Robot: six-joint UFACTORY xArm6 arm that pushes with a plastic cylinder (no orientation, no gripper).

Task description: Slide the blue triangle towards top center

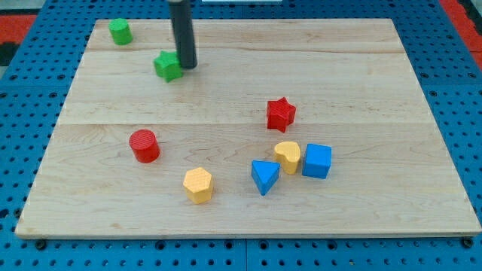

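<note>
Blue triangle (264, 176): just left of yellow heart (288, 156), touching or nearly so, low on board (361, 83).
Blue cube (317, 160): right of heart.
Red star (281, 113): above heart.
My tip (186, 66): bare rod, holding nothing; far up-left of heart, against green star (168, 66).

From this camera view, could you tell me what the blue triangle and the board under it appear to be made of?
The blue triangle looks like moulded plastic: uniform saturated colour, smooth matte faces, a soft highlight on top. Painted wood cannot be ruled out. The board looks like light wood, with grain lines, plank seams and a satin finish.
</note>
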